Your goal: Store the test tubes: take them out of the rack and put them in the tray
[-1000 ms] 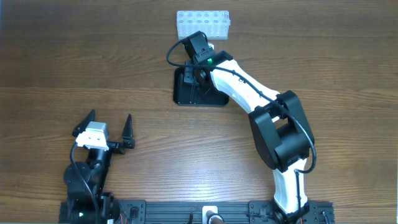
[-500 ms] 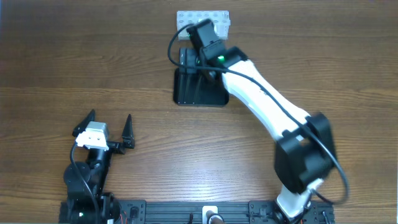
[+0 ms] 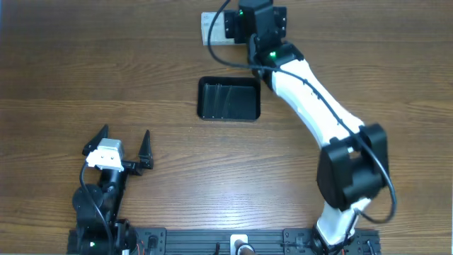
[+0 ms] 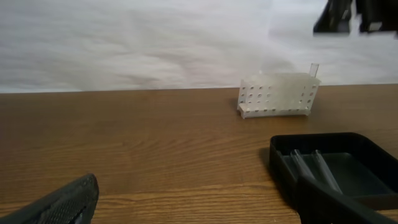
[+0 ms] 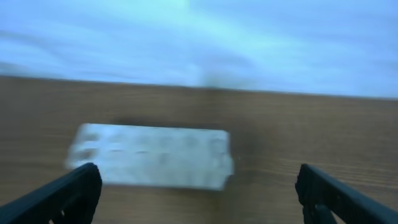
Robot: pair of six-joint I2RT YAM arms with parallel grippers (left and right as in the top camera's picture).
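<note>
Wood-grain table (image 3: 106, 71) below us, a pale wall behind, and we take the black tray (image 3: 202, 99) as our marker. Inside it we see two clear tubes (image 4: 320, 169) lying flat, side by side on the tray floor.

Past the tray's far edge, a little apart from it, sits the translucent white rack (image 4: 277, 96). Rows of small holes dot the side that faces the tray. At one end of it we pick out an upright tube (image 4: 314, 68), its open top poking above the rack.

Our right gripper (image 3: 258, 21) hangs lifted on the far side of the tray, up at the rack. From its own wrist we see both fingers (image 5: 62, 193) spread wide with nothing between them and the rack, blurred, just ahead. A green light (image 3: 272, 55) glows on that arm's wrist.

Our left gripper (image 3: 125, 134) sits well away from the tray, on its near side and close to that arm's own base. Its jaws are wide apart too and hold nothing. From its wrist we look across bare wood to the tray, with the rack behind it.
</note>
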